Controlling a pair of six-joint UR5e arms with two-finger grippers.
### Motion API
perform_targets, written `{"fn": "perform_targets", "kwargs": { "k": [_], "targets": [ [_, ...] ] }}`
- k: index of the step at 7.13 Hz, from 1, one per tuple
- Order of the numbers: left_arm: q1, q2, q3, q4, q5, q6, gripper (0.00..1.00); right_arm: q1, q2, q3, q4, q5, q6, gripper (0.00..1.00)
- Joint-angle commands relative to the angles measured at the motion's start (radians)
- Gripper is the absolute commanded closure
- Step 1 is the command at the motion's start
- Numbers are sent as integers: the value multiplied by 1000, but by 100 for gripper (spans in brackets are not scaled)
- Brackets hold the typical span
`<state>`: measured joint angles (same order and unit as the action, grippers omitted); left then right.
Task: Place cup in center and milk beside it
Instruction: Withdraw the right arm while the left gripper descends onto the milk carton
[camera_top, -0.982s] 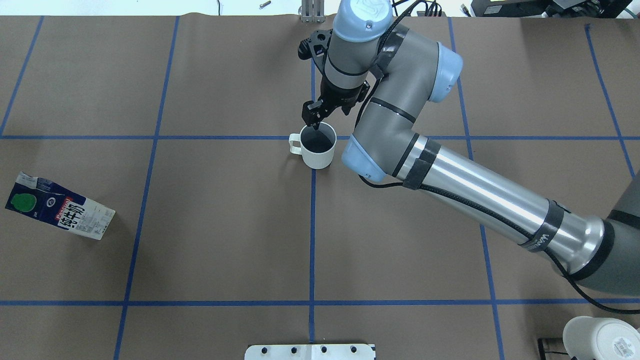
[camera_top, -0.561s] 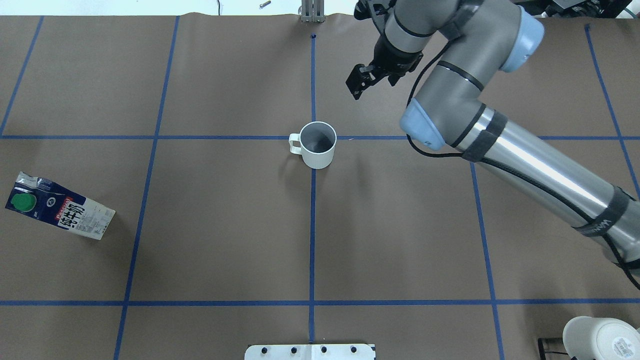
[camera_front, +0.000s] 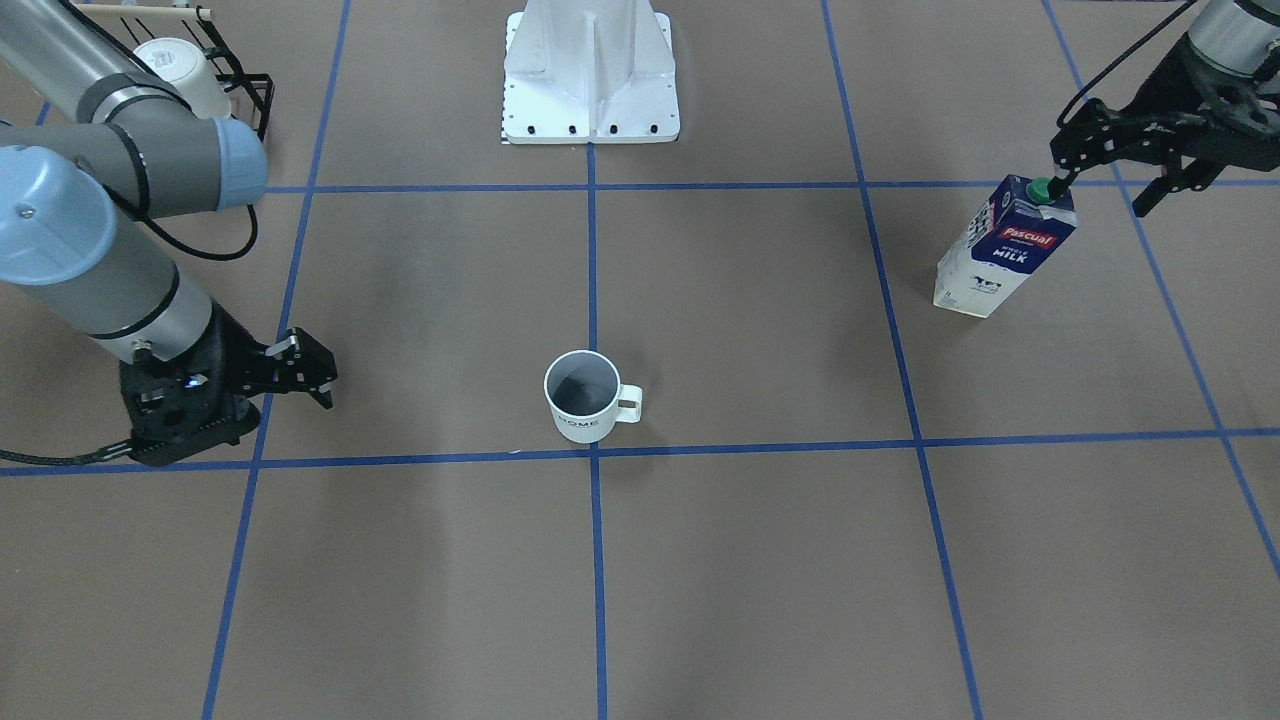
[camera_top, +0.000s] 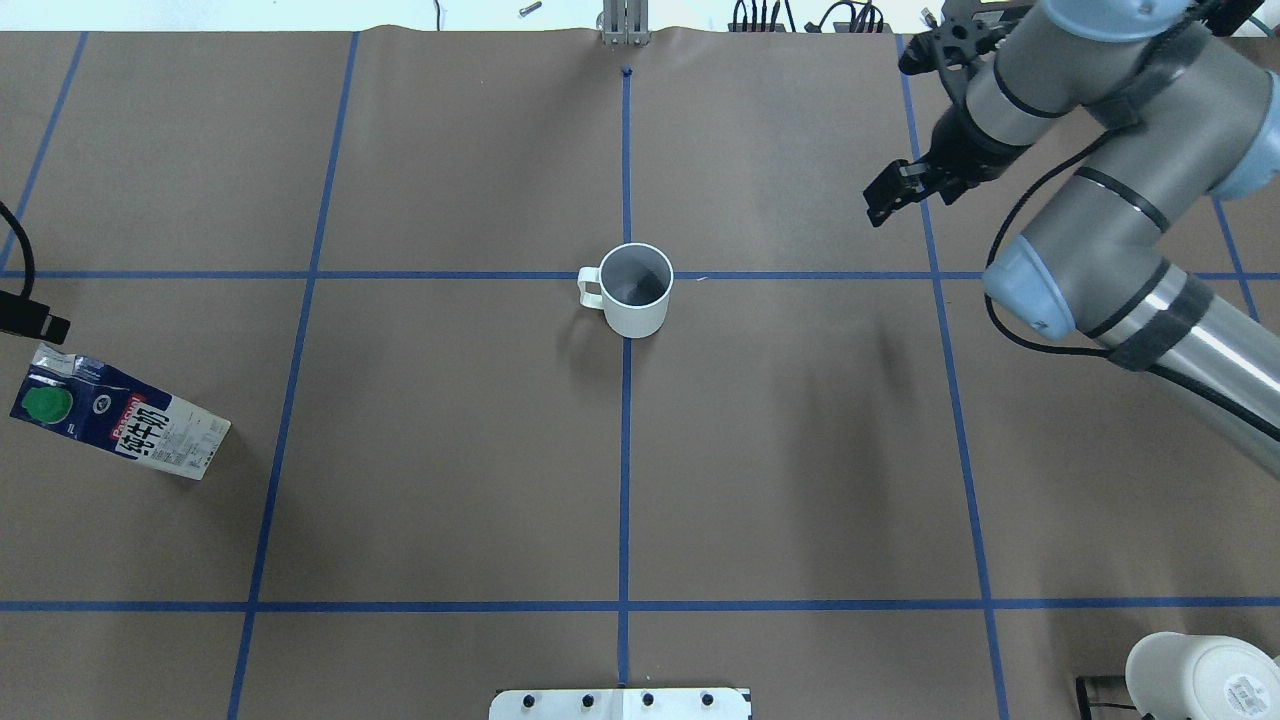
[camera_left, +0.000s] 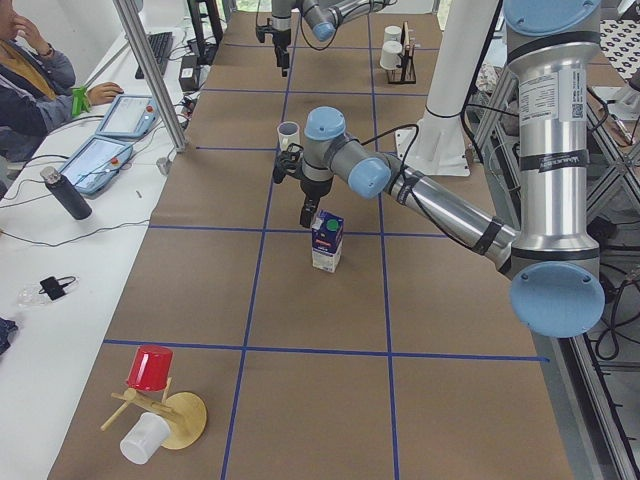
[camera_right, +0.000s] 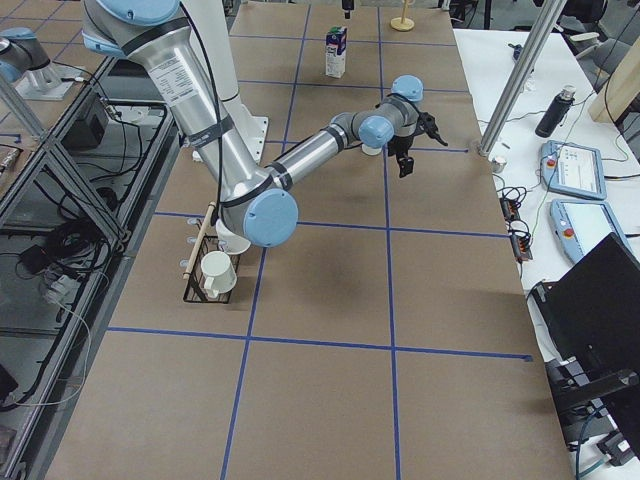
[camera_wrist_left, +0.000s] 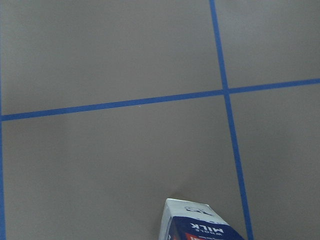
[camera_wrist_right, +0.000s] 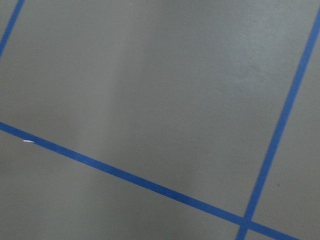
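Note:
The cup (camera_top: 635, 292) is a white mug with a dark grey inside. It stands upright on the center (camera_front: 592, 452), the crossing of two blue tape lines, with "HOME" lettering showing in the front-facing view (camera_front: 585, 397). The milk (camera_top: 120, 415) stands upright far to the robot's left and also shows in the front-facing view (camera_front: 1003, 247). My left gripper (camera_front: 1100, 185) is open and hovers at the carton's top, with one fingertip by the green cap. My right gripper (camera_top: 890, 195) is open and empty, far to the cup's right (camera_front: 315, 368).
A black wire rack with white mugs (camera_front: 190, 70) stands at the robot's right near corner (camera_top: 1200, 680). The white base plate (camera_front: 590, 90) sits at the near edge. A wooden stand with a red cup (camera_left: 150, 400) is on the table's far left corner and a seated operator (camera_left: 30, 70) is beyond the far side.
My right gripper let go of the cup's rim, lifted and swung away to the right. The cup stayed on the crossing. My left gripper came into view over the milk.

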<state>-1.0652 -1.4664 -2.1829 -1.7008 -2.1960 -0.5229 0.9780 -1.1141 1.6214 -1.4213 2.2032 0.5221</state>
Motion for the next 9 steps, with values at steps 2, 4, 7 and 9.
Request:
{"fn": "perform_targets", "kwargs": {
  "k": [2,4,7,9],
  "targets": [
    [71,-9,23,1,77,6,2,22,-62,8,-1,10,-5,0],
    [71,-8,28,1,76,6,2,22,-62,-9,1,9,-5,0],
    [73,-23,31,1,61,-11,2,22,-61,-23,1,9,-4,0],
    [74,-23,41,1,61,-16,2,21,-58,-31,1,7,-1,0]
  ]
}}
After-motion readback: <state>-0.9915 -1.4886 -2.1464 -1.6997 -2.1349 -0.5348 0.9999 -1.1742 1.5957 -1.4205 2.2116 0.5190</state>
